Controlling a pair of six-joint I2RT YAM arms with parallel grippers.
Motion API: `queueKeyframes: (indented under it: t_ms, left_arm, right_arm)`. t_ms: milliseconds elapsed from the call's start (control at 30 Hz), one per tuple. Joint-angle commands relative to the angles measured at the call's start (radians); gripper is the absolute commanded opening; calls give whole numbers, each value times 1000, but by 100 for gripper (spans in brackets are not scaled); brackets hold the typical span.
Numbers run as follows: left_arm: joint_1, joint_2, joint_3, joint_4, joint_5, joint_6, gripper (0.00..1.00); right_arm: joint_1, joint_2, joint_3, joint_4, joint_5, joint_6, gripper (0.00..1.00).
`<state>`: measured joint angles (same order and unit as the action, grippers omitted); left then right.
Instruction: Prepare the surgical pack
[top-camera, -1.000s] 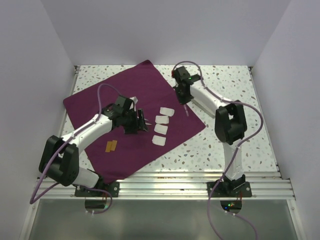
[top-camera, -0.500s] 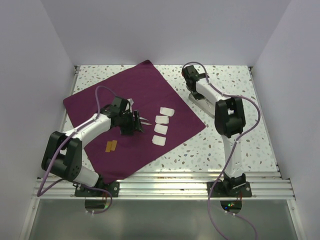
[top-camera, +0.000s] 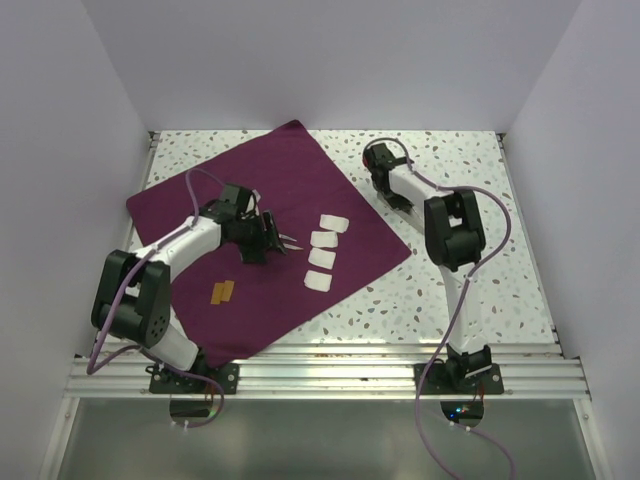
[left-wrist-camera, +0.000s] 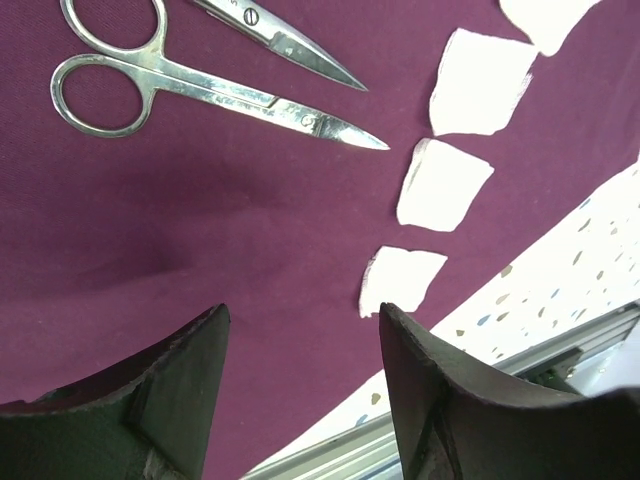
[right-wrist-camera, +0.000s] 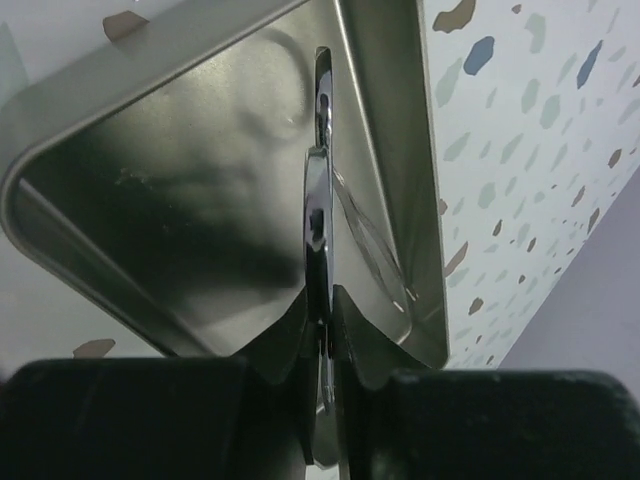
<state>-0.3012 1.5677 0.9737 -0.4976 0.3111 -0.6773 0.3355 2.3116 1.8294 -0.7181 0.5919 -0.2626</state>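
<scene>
Two scissors (left-wrist-camera: 210, 95) lie upper left on the surgical pack (left-wrist-camera: 200, 230); left gripper (left-wrist-camera: 300, 330) gapes wide; right gripper (right-wrist-camera: 320, 310) pinches a metal instrument (right-wrist-camera: 318, 200).

Maroon surgical pack (top-camera: 300, 185) spread flat (corner-on) on table.

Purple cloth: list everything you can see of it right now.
The surgical pack is a deep purple-maroon fabric sheet, large and square, spread flat on the speckled table and turned like a diamond, one corner toward the arms' bases. It looks smooth with faint creases. Lying on it: four white gauze pads in a row, steel scissors, and two small orange strips. The open left gripper hovers above it.
</scene>
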Motion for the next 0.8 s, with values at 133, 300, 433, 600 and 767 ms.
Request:
queueKeyframes:
  t_ms: [133, 300, 433, 600, 767]
  left_arm:
    - [14, 32, 97, -90, -44, -109, 66]
    - [14, 113, 173, -150, -98, -197, 62]
    - [14, 173, 240, -229, -159, -246, 61]
    - [4, 262, 385, -329, -268, -297, 60]
    - [-19, 373, 531, -484, -337, -324, 56]
  right_arm:
    - [-1, 11, 89, -53, -20, 66, 33]
    - [-1, -43, 163, -148, -18, 173, 50]
    - [-1, -102, 260, -277, -47, 325, 58]
    - [20, -245, 217, -339, -307, 443, 58]
    - [63, -447, -65, -141, -633, 459, 57]
